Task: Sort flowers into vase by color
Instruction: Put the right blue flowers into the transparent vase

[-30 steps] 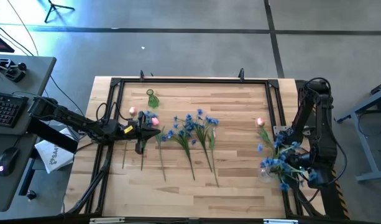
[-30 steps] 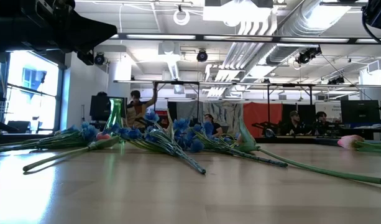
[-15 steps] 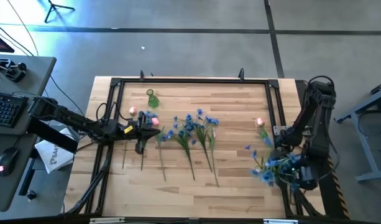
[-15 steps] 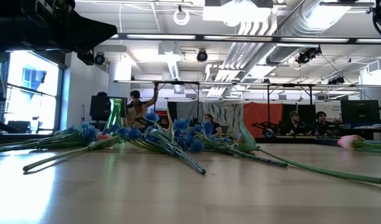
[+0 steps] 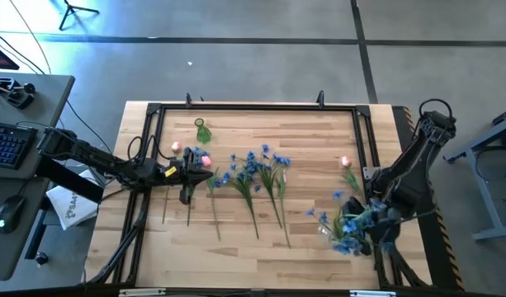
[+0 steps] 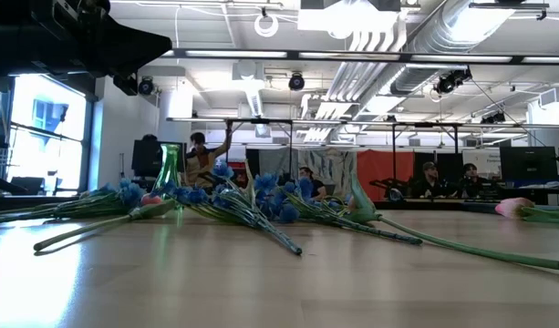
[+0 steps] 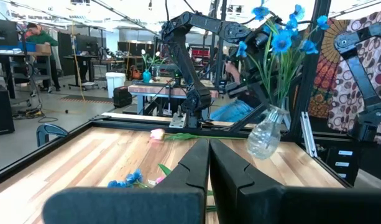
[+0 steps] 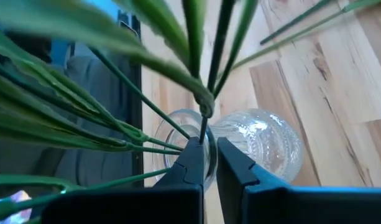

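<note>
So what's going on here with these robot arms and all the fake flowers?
The robot is sorting artificial flowers into vases by color. The right gripper is clamped on the rim of a clear glass vase that holds blue sprays, carrying it tilted above the table's right side. The left gripper, fingers together, is at the left beside a pink tulip. More blue sprays lie mid-table, another pink tulip lies at the right, and a green vase stands at the back left.
</note>
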### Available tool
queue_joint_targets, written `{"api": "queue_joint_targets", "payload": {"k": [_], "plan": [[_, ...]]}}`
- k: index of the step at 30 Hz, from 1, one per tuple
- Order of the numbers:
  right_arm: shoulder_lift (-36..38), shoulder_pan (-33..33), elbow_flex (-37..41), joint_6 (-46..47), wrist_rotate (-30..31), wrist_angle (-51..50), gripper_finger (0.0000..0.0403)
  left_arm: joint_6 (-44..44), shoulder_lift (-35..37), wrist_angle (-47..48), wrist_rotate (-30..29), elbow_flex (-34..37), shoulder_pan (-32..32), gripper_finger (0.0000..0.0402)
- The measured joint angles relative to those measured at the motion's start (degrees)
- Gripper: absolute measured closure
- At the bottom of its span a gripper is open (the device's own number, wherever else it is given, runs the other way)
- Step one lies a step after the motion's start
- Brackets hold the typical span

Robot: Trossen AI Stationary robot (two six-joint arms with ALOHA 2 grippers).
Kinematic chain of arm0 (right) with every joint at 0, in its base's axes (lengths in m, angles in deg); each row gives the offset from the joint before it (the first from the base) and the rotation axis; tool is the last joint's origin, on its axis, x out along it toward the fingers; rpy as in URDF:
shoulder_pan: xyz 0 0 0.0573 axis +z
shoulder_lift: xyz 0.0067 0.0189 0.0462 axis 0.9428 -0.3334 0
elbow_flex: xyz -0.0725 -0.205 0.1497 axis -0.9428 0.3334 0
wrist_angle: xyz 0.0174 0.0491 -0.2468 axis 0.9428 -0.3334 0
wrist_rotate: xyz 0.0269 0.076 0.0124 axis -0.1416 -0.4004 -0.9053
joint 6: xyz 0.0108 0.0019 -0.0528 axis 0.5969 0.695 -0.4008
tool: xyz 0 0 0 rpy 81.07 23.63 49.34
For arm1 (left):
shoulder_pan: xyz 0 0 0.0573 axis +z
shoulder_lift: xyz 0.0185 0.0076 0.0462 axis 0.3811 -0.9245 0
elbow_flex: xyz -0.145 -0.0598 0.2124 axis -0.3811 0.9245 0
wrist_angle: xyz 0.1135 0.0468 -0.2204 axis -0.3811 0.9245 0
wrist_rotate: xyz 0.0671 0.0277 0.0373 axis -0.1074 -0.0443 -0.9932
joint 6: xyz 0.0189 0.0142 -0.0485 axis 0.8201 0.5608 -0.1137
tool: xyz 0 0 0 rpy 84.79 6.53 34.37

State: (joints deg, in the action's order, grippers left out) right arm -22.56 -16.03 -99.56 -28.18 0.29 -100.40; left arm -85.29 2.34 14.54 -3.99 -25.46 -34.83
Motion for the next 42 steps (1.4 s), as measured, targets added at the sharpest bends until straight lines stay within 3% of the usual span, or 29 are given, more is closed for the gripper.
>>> {"api": "queue_joint_targets", "payload": {"k": [16,23,33,42], "plan": [[-6.2,-15.4,0.0,-15.7,-19.8,7.1,0.0400,0.0,0.0,0.0,0.0,0.0,0.0,0.0401],[-7.3,-17.8,0.0,-21.2,-22.6,8.6,0.0400,0.0,0.0,0.0,0.0,0.0,0.0,0.0401],[-7.3,-20.1,-0.1,-21.7,-22.9,7.9,0.0398,-0.5,0.0,0.0,0.0,0.0,0.0,0.0401],[-6.8,-22.6,0.0,-23.2,-22.9,6.0,0.0300,-0.8,0.0,0.0,0.0,0.0,0.0,0.0401]]}}
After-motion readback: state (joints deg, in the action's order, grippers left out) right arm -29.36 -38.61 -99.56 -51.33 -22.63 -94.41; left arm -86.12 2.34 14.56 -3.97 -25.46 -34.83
